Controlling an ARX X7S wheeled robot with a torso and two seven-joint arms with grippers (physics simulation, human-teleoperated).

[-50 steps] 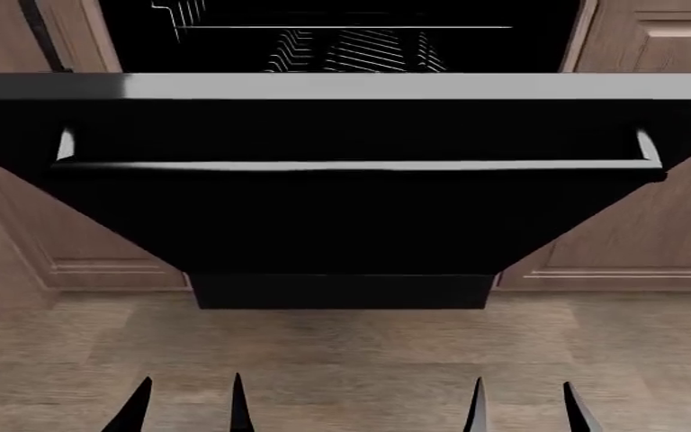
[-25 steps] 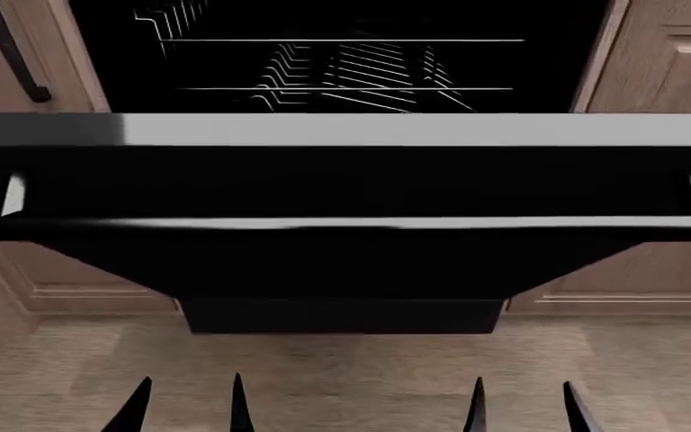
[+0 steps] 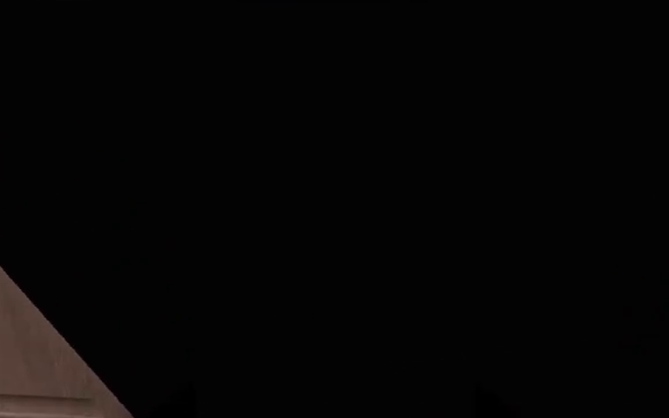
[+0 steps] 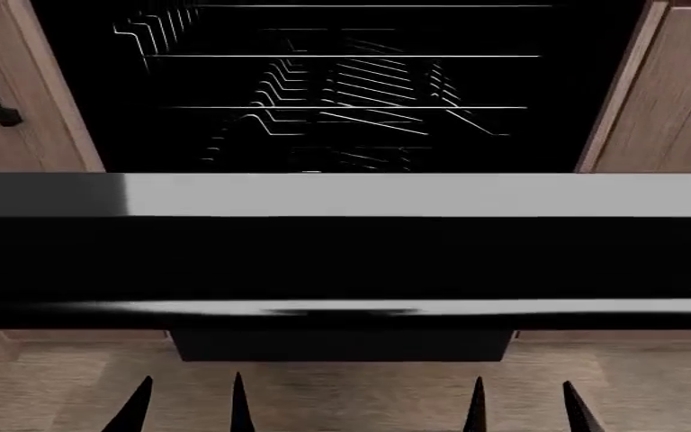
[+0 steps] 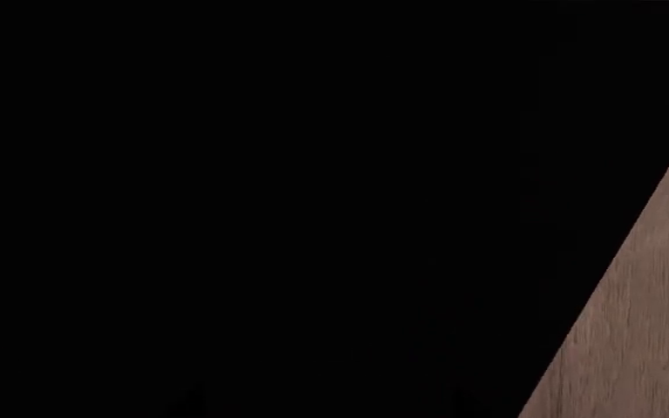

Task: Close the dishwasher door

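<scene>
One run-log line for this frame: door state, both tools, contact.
dishwasher door: open, hanging low | racks: exposed | left tool: open, below door, no contact | right tool: open, below door, no contact

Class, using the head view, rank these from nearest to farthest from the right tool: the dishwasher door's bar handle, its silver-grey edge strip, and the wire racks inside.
1. bar handle, just ahead of the right tool, across the door.
2. silver-grey edge strip, beyond the handle.
3. wire racks, deepest, inside the dishwasher.

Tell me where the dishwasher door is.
In the head view the dishwasher door hangs open across the full width, below the wire racks, above both pincers' tips.
</scene>
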